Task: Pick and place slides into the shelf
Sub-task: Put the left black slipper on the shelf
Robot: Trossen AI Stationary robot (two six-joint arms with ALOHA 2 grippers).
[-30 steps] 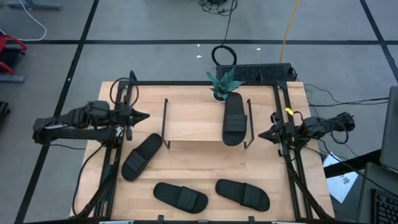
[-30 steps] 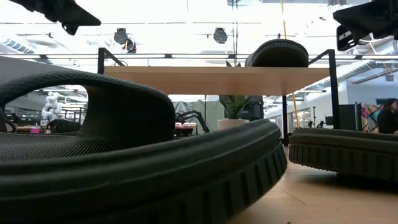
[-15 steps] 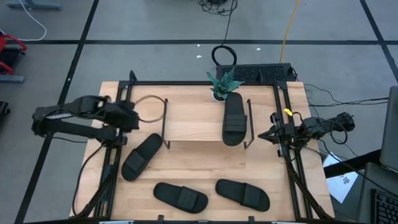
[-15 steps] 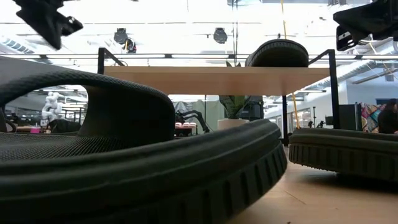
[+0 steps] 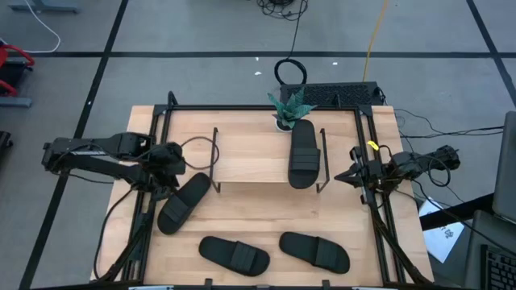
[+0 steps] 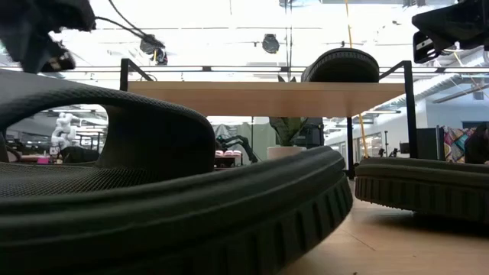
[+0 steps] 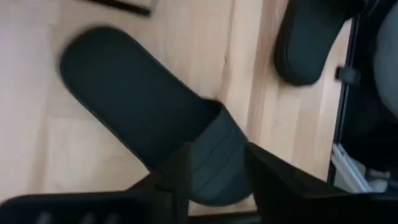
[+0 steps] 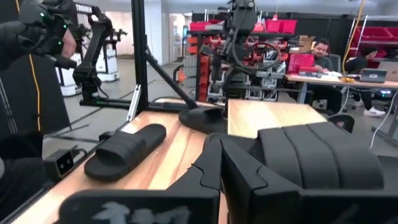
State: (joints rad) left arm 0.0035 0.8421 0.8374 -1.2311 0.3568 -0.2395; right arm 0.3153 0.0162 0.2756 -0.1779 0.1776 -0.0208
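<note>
- Grey floor marked with dark tape lines surrounds the wooden table (image 5: 266, 221), seen from above.
- At the table's left side, the left gripper (image 5: 172, 165) hangs over the upper end of the left slide (image 5: 184, 201); in the left wrist view its two dark fingers (image 7: 180, 168) stand apart on either side of that slide's ribbed strap (image 7: 214, 155), not closed on it.
- That left slide lies at an angle on the tabletop, just beside the shelf's left front corner.
- The shelf (image 5: 250, 157) stands at the middle of the table's far half, a light board on a thin dark wire frame.
- One slide (image 5: 303, 153) lies lengthwise on the right part of the shelf's top board; the low view shows it (image 6: 341, 66) resting on top.
- A small potted plant (image 5: 289, 109) stands just behind the shelf, near that slide's far end.
- Two more slides lie on the table's near half, one toward the left (image 5: 234, 254) and one toward the right (image 5: 314, 250), near each other but apart.
- The right gripper (image 5: 343, 173) waits at the table's right edge, just beside the shelf's right end; its fingers are closed.
- In the right wrist view a person (image 8: 322, 51) sits at a desk in the room beyond.
</note>
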